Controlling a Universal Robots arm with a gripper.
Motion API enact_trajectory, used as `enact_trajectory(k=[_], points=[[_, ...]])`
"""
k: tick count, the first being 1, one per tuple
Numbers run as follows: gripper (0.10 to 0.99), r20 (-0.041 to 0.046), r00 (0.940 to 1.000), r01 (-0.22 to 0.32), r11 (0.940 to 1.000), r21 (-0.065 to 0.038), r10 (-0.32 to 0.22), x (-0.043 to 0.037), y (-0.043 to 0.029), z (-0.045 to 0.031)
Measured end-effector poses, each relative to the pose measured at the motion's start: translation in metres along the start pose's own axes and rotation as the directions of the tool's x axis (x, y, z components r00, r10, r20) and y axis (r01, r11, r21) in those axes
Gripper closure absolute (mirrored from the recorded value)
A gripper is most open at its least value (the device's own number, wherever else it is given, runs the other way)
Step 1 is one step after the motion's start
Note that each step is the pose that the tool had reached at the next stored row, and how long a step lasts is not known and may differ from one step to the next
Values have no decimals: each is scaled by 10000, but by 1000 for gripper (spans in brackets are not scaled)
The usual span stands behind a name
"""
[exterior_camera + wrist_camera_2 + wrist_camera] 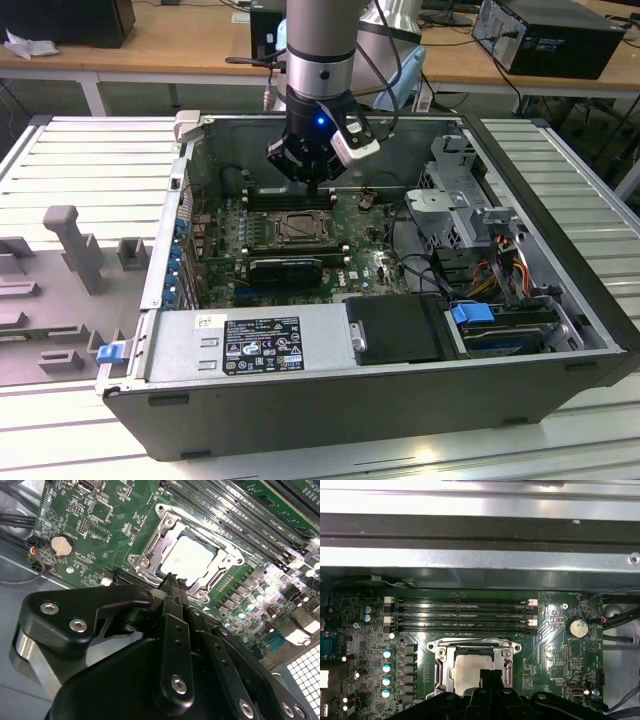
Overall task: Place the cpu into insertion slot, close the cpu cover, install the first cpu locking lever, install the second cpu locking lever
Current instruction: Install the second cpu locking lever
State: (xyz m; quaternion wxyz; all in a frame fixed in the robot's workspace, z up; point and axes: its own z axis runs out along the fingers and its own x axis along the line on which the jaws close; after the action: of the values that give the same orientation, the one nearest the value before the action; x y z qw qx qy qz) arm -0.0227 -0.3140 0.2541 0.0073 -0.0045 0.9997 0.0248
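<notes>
Black fingers (pixel 172 587) are pressed together, holding nothing, their tips hovering just above the near edge of the cpu cover (pixel 150 547). Just beyond the tips, the cpu (pixel 187 557) lies flat in the insertion slot (pixel 220 572) under that closed frame, memory slots (pixel 460 615) bordering its far side.

I count one cpu (pixel 187 558) lying in one insertion slot (pixel 441 674), with one cpu cover (pixel 156 546) framing it. Long black memory slots (pixel 460 615) run on both sides of the insertion slot on the single green motherboard (pixel 555 650). One round coin battery (pixel 578 627) sits there too. One open computer case (pixel 560 290) holds it all.
</notes>
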Motion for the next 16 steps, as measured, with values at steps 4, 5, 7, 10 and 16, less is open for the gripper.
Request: enact_trajectory(k=[4, 5, 7, 10, 16], points=[[980, -2, 10000, -1, 10000, 2, 1, 0, -58, -1], [980, -6, 10000, -4, 10000, 1, 4, 0, -86, 0], [980, -6, 10000, -5, 10000, 1, 5, 0, -125, 2], [980, -7, 10000, -6, 10000, 2, 6, 1, -174, 2], [980, -6, 10000, -5, 10000, -3, 5, 1, -275, 2]])
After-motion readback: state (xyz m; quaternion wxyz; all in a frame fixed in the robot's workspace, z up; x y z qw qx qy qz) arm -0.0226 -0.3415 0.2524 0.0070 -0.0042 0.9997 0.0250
